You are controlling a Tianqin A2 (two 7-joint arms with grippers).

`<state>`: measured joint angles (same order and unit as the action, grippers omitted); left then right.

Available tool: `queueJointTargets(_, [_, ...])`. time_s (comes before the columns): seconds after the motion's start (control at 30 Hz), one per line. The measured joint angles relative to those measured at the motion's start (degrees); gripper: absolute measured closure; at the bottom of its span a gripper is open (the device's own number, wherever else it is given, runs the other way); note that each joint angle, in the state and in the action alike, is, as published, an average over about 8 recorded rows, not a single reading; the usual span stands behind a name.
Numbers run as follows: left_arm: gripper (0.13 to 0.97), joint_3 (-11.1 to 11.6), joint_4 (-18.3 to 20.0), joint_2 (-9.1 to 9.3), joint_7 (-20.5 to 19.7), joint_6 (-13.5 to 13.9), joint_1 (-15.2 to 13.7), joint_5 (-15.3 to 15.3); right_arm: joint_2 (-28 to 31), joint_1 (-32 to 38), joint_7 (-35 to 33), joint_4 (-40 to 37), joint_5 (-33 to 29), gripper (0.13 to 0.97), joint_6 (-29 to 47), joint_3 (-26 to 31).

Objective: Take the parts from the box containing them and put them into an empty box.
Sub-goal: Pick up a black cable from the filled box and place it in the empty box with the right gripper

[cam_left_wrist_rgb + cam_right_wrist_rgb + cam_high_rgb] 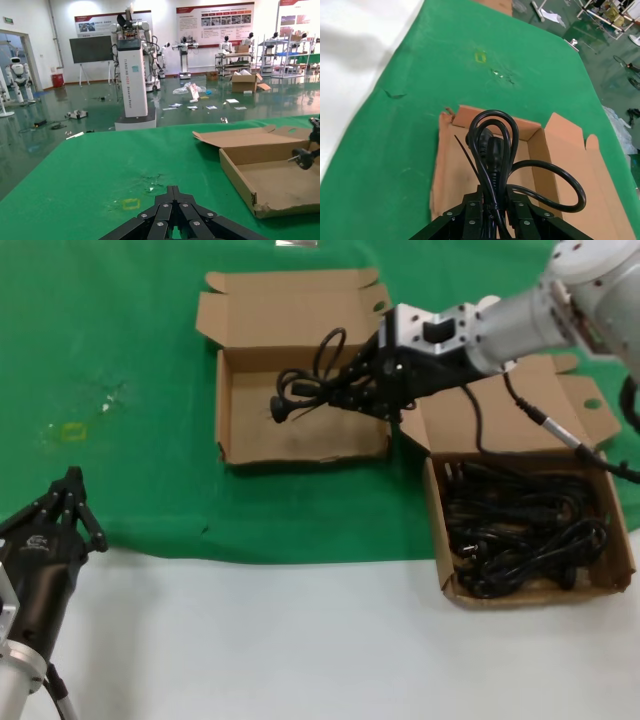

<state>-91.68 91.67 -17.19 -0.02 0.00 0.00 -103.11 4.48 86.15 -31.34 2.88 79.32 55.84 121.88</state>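
My right gripper [345, 390] hangs over the empty box [245, 448], shut on a black power cord [312, 380] whose loops and plug dangle above the bare tray floor. In the right wrist view the cord [492, 150] runs out between the jaws of that gripper [495, 200] over the cardboard tray [451, 172]. The box containing the parts [436, 530] sits at the right, with several black cords [520, 530] tangled inside. My left gripper [70, 485] rests shut at the near left over the green cloth, far from both boxes; its tips [173, 191] are closed together.
Both boxes have their flap lids [290, 305] folded open toward the far side. The empty box's near corner [265, 207] is torn. A green cloth [110, 370] covers the far table; a white surface [300, 640] lies in front.
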Motion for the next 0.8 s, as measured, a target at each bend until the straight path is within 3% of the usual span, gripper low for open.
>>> queueJointTargets(0.37, [0.953,0.0,0.0,0.00,0.0,0.0,0.0,0.0,-3.8,-2.3,-1.8,-0.8,2.7,0.870,-7.8,1.8])
queueJointTargets(0.8, [0.953,0.0,0.0,0.00,0.0,0.0,0.0,0.0,-4.5,-5.5,-1.1,3.7,25.4,0.870,-16.1,24.3])
